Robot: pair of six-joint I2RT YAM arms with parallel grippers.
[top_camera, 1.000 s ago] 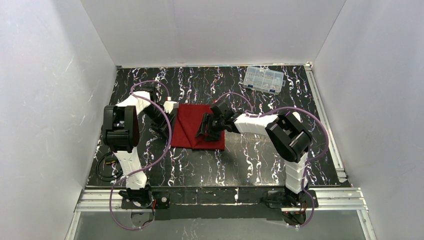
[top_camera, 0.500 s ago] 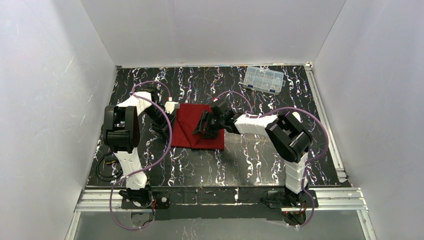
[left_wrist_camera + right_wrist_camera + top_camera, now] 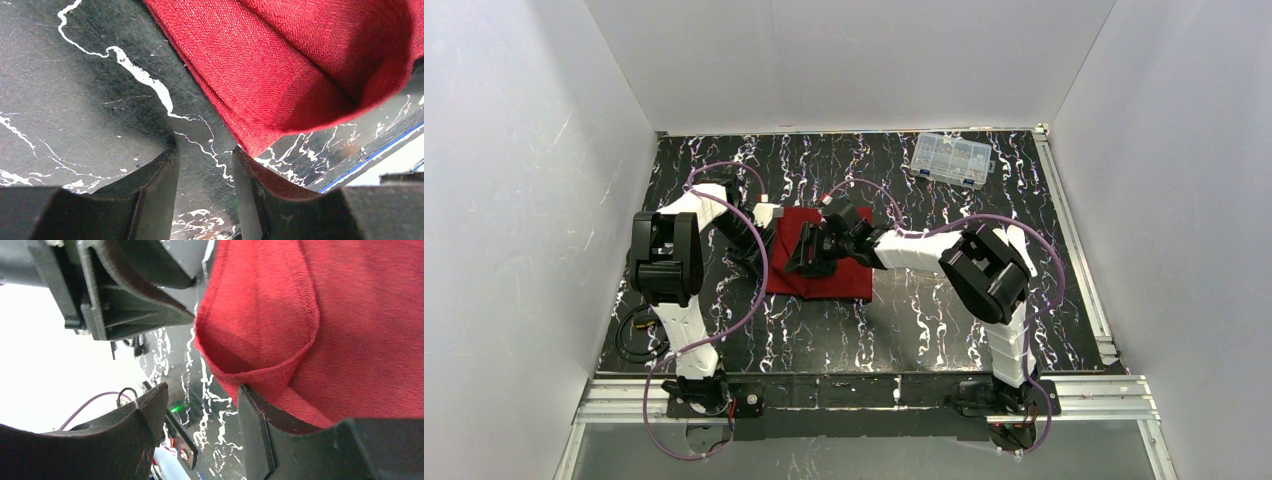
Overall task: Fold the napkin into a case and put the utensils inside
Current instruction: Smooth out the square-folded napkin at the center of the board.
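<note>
The deep red napkin [image 3: 836,278] lies folded in layers on the black marbled table [image 3: 924,320]. My right gripper [image 3: 804,258] stands low over its left half, jaws open. In the right wrist view only table shows between the jaws [image 3: 202,392], and a curled flap of the napkin [image 3: 260,315] rests against the right finger [image 3: 255,425]. My left gripper [image 3: 761,256] sits at the napkin's left edge, open [image 3: 202,152], a corner of the napkin [image 3: 280,70] touching its right fingertip [image 3: 245,165]. The utensils lie at the right of the table, partly hidden by my right arm.
A clear plastic compartment box [image 3: 951,160] sits at the back right of the table. A black cable coil [image 3: 634,335] lies by the left arm's base. White walls close in three sides. The left gripper's body [image 3: 125,295] shows close in the right wrist view.
My right gripper has moved left across the napkin toward the left gripper, pushing a flap of cloth with it. The left arm has stayed put.
</note>
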